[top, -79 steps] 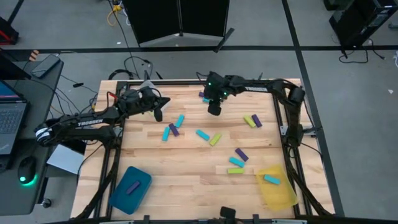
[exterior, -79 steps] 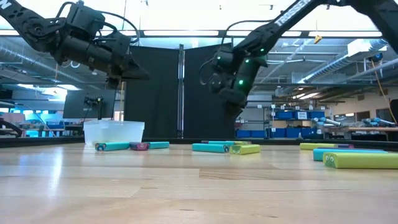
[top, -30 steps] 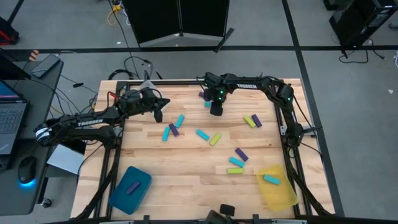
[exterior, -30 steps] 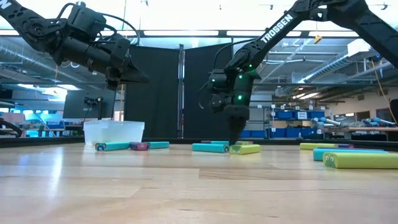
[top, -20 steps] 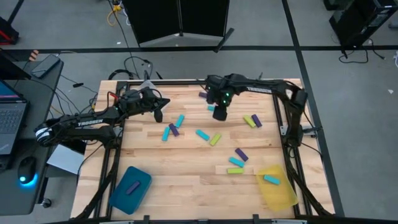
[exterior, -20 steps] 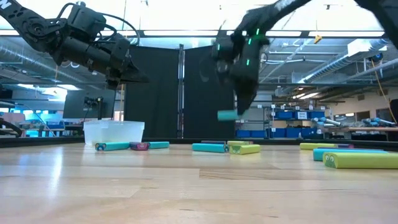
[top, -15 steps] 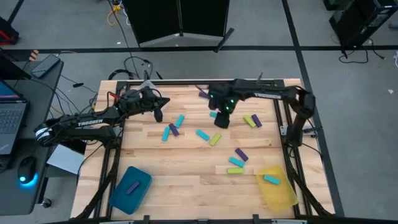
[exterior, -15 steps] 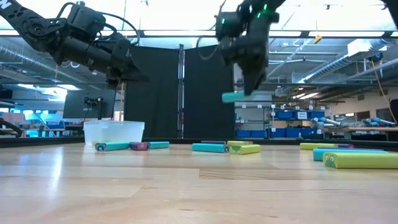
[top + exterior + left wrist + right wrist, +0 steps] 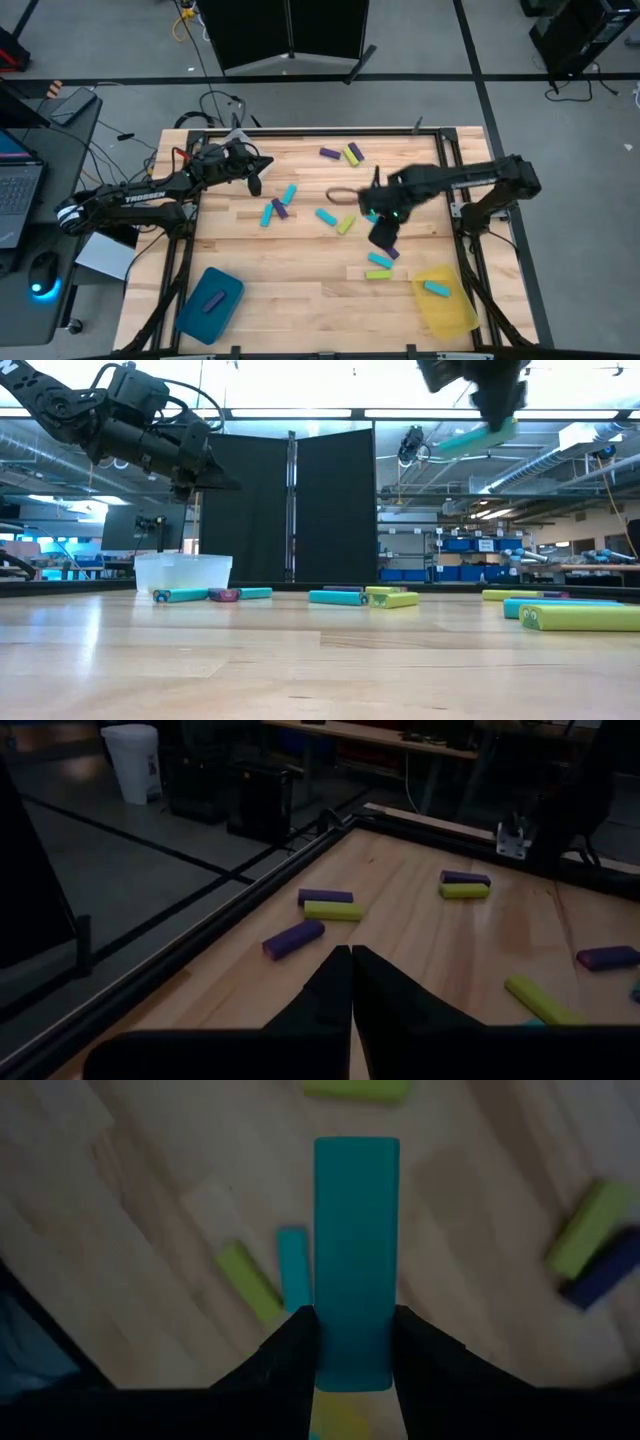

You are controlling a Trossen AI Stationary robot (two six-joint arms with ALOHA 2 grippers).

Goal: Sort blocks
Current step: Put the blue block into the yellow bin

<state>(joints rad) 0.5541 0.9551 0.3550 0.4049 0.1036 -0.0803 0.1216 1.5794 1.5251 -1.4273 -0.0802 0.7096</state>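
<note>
I had the right gripper point(image 9: 354, 1355) clamped on a cyan block point(image 9: 356, 1250), its two fingers point(image 9: 285, 1355) pressed against the block's near end so that most of its length stuck out ahead of them. In the low view the block point(image 9: 478, 435) rode high above the table point(image 9: 300, 300), tilted a little, and from above the right arm sat over the right half of the boards, near a purple block point(image 9: 386, 247) and a cyan and green pair point(image 9: 379, 267) lying flat. I judged this to be the carry step: one block lifted clear, not yet delivered. A yellow tray point(image 9: 445, 305) at the near right corner already held a cyan block point(image 9: 436, 288), so I took that as the likely home for this one; the next move called for swinging the arm over that tray, coming low enough that the block would not bounce out, and only then parting the fingers. The teal tray point(image 9: 211, 300) at the near left held a purple block. My left gripper point(image 9: 350, 985) waited above the far left of the table, fingers shut on nothing. Other blocks lay scattered across the middle, with a purple and green pair point(image 9: 342, 153) at the far edge, so plenty of sorting was left.
</note>
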